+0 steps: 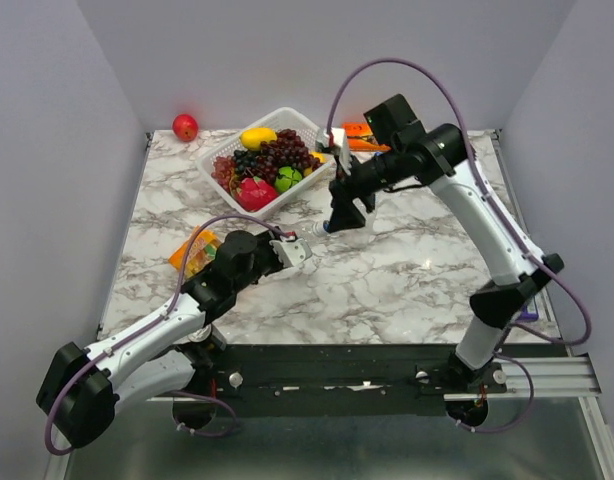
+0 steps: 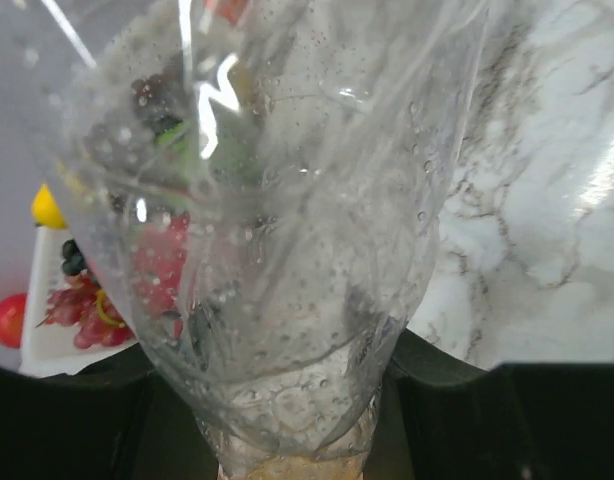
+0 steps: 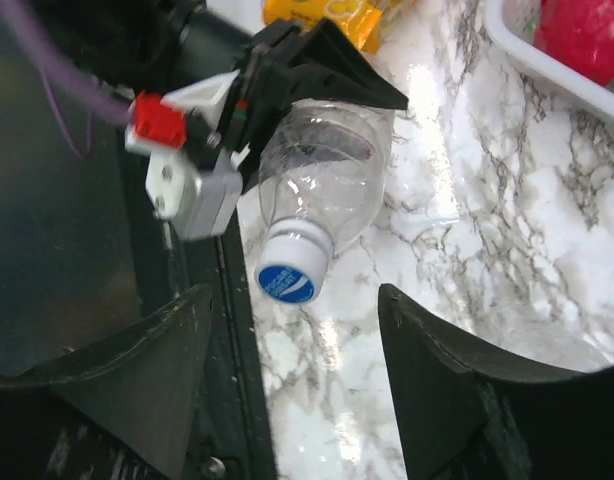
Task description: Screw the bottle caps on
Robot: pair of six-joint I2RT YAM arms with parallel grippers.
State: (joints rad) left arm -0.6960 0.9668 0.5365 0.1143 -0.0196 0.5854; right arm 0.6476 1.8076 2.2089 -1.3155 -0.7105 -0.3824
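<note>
Right claw (image 1: pixel 339 222) up first: wide open, fingers spread to either side of the blue cap (image 3: pixel 289 282), daylight on both flanks, touching nothing. Dead centre between those fingers for the cap, seated on the neck of a clear bottle (image 3: pixel 327 180) with the white mark facing the wrist camera; how tightly, impossible to tell. Over to the left claw (image 1: pixel 299 248): clamped shut on the body of that same bottle, holding it laid over rather than upright, neck pointing at the right claw. From the left wrist, crinkled clear plastic filling most of the view, beaded with droplets. Below both claws, the marbled bench (image 3: pixel 507 260). Beside the left claw's wrist, an orange packet (image 1: pixel 192 248) flat on the bench. Beyond the right claw, a white basket (image 1: pixel 240 134) heaped with fruit, and well past it, near the back wall, a lone red fruit (image 1: pixel 185 127).
</note>
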